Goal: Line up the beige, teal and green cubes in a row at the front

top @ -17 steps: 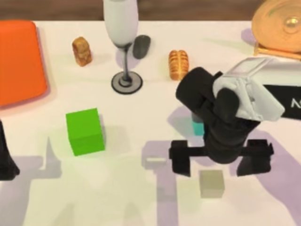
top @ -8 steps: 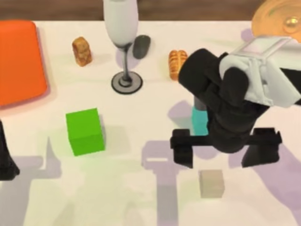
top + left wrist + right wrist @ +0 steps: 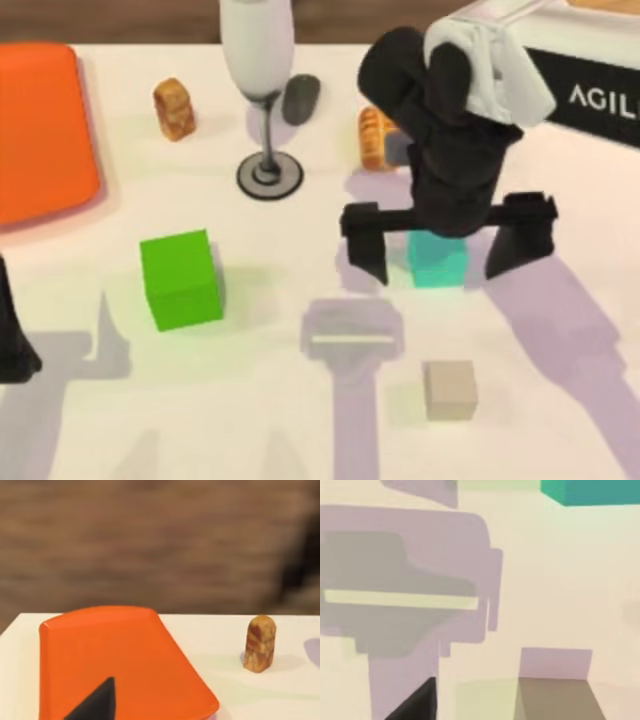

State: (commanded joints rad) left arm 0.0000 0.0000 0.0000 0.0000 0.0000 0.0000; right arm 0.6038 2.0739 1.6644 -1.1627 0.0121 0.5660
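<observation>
White tabletop [image 3: 560, 400] carried three cubes: the green cube [image 3: 181, 279] sat toward the left, the beige cube [image 3: 449, 389] lay near the front edge right of centre, and the teal cube [image 3: 437, 262] stood behind the beige one, well apart from it. Over the teal cube hovered my right gripper [image 3: 448, 240], its fingers spread wide to either side of the cube without touching it. My left gripper [image 3: 12, 340] was parked at the left edge; whether its fingers were apart could not be told. An orange tray [image 3: 40, 130], a wine glass [image 3: 262, 90] and two bread loaves [image 3: 174, 108] lay farther back.
</observation>
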